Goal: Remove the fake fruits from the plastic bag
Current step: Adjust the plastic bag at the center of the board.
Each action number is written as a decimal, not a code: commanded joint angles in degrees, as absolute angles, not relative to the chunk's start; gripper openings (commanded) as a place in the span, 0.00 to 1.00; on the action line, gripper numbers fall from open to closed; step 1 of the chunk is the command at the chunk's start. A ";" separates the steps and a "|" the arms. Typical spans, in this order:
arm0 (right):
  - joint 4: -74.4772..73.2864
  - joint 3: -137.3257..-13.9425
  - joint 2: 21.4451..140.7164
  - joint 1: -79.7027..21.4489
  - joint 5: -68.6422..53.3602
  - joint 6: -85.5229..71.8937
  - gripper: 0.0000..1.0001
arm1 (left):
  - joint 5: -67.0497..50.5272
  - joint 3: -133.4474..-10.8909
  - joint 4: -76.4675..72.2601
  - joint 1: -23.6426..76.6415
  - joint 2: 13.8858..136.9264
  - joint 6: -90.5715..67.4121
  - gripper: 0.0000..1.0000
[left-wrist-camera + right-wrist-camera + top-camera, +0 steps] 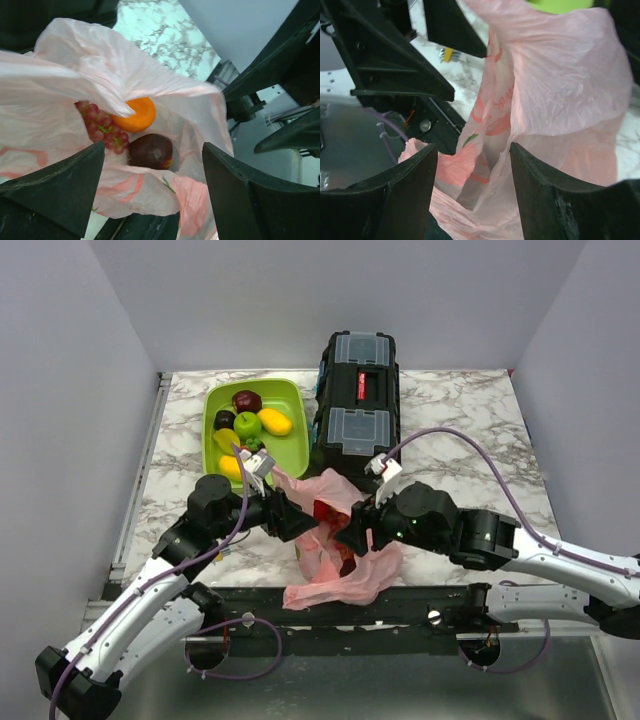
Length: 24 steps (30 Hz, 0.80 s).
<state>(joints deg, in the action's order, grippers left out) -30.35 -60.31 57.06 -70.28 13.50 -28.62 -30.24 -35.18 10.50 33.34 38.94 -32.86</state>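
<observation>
Between left end effector (298, 524), right end effector (351, 532), both spread empty, bag (345, 585) mouth leftward

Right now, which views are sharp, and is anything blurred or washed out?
Top external: evenly lit, sharp, plastic bag clear. Left wrist: orange and grape bunch in focus, bag folds washed pale. Right wrist: bag soft, right tool's fingers dark.

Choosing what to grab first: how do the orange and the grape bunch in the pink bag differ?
The orange is one smooth, bright ball; the grape bunch is a bumpy, dark red cluster. The orange is rounder, the grape bunch longer. Both lie inside the pink bag, each partly under folds.
</observation>
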 commanded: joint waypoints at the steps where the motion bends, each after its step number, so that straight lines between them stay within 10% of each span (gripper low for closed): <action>1: -23.34 -56.95 57.86 -71.49 2.33 -27.56 0.63 | -36.27 -34.36 5.92 33.29 39.13 -35.46 0.78; 14: -21.10 -53.82 61.49 -76.25 9.85 -30.97 0.60 | -29.56 -39.13 2.97 33.16 55.74 -39.40 0.76; 24: -22.10 -51.83 64.63 -76.90 19.40 -35.64 0.68 | -38.00 -37.25 7.71 33.13 45.40 -35.80 0.79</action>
<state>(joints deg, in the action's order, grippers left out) -23.42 -51.79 61.98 -76.55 16.78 -33.67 -33.04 -35.90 4.56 33.23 50.37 -38.17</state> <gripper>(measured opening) 0.675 0.782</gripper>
